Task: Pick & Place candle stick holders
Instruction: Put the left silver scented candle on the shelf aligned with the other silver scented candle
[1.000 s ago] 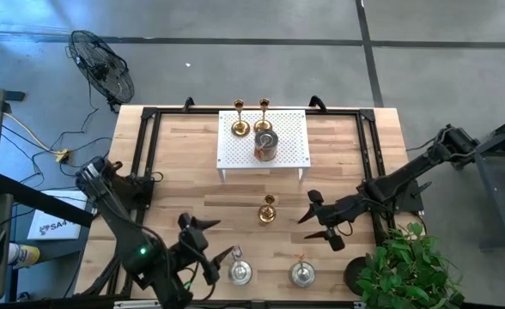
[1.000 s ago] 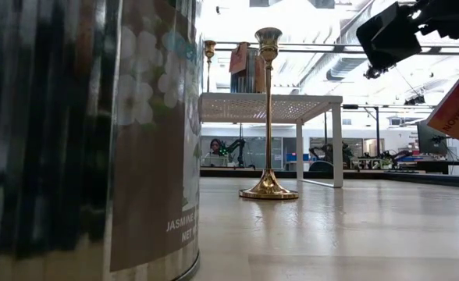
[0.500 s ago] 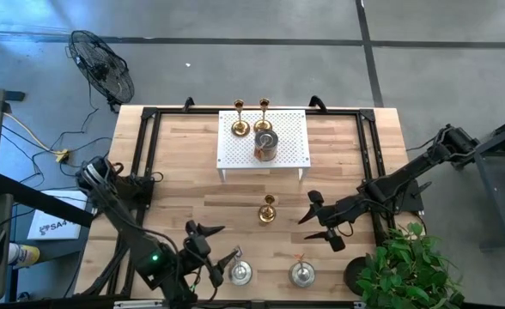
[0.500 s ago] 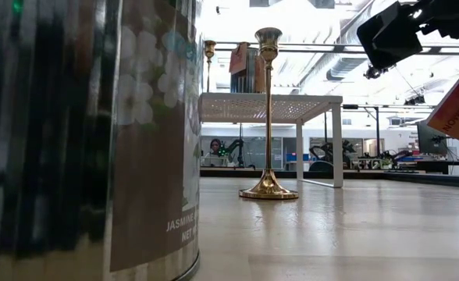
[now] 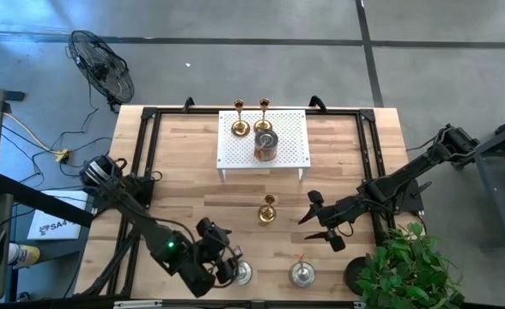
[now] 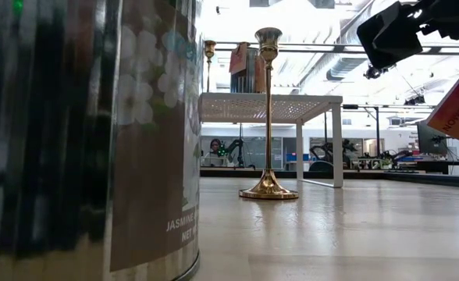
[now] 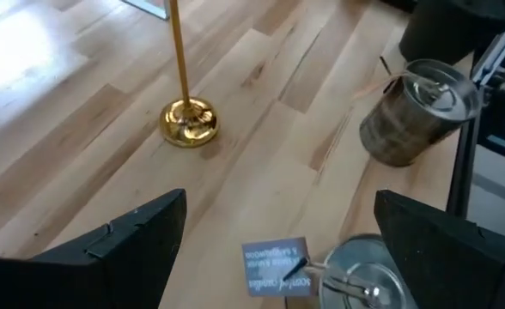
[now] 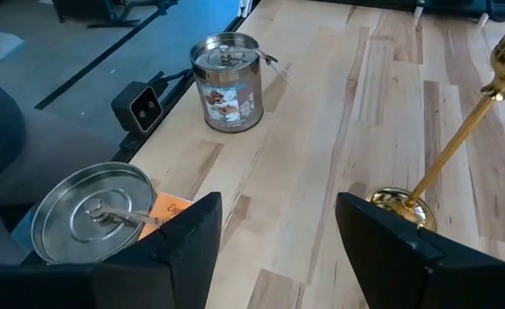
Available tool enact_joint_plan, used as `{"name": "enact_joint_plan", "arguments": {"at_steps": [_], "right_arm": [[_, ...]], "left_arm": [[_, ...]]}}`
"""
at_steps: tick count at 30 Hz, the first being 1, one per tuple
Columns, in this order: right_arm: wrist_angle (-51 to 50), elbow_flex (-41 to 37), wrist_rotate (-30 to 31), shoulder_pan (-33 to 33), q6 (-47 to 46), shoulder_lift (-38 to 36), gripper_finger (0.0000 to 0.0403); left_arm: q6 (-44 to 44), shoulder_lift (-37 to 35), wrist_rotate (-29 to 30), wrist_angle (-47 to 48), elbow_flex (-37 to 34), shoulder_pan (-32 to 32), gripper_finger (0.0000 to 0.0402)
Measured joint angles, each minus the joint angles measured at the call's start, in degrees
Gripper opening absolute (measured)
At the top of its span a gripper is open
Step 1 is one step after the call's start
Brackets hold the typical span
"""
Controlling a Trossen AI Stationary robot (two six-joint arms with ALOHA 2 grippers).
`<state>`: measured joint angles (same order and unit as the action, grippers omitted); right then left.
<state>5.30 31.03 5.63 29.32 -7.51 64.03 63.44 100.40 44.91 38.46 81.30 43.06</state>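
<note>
Two squat silvery candle tins stand near the table's front edge, one to the left (image 5: 240, 274) and one to the right (image 5: 301, 274). A slim gold candle stick holder stands on its round base mid-table. Two more gold ones (image 5: 240, 127) (image 5: 263, 123) and a silvery tin (image 5: 266, 146) stand on the white rack (image 5: 291, 146). My left gripper (image 5: 224, 257) is open and hangs over the left silvery tin (image 7: 362, 276), a finger on either side of the lid and apart from it. My right gripper (image 5: 321, 226) is open and empty, right of the mid-table gold holder (image 8: 398, 204).
Black frame rails (image 5: 145, 163) run along the table's left, far and right sides. A potted plant (image 5: 407, 266) stands at the near right corner. A small camera (image 8: 141, 106) sits by the left silvery tin. Bare wood lies between the rack and the front row.
My left gripper has gone down and toward the table's right edge, over the left silvery tin, and has tipped as it went. It has stayed open. My right gripper and all the holders and tins have kept still.
</note>
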Motion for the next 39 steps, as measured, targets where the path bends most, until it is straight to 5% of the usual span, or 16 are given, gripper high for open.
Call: {"name": "enact_joint_plan", "arguments": {"at_steps": [12, 30, 39], "right_arm": [[0.0, 0.0, 0.3, 0.0, 0.0, 0.0, 0.0224], [-0.3, 0.0, 0.7, 0.0, -1.2, 0.0, 0.0224], [-0.3, 0.0, 0.2, 0.0, -1.1, 0.0, 0.0224]], "left_arm": [[-9.4, 0.0, -0.2, -6.4, 0.0, -0.7, 0.0369], [-5.8, 0.0, 21.6, -1.8, 0.0, 3.1, 0.0370], [-6.5, 0.0, 22.6, -1.9, 0.0, 3.0, 0.0370]]}}
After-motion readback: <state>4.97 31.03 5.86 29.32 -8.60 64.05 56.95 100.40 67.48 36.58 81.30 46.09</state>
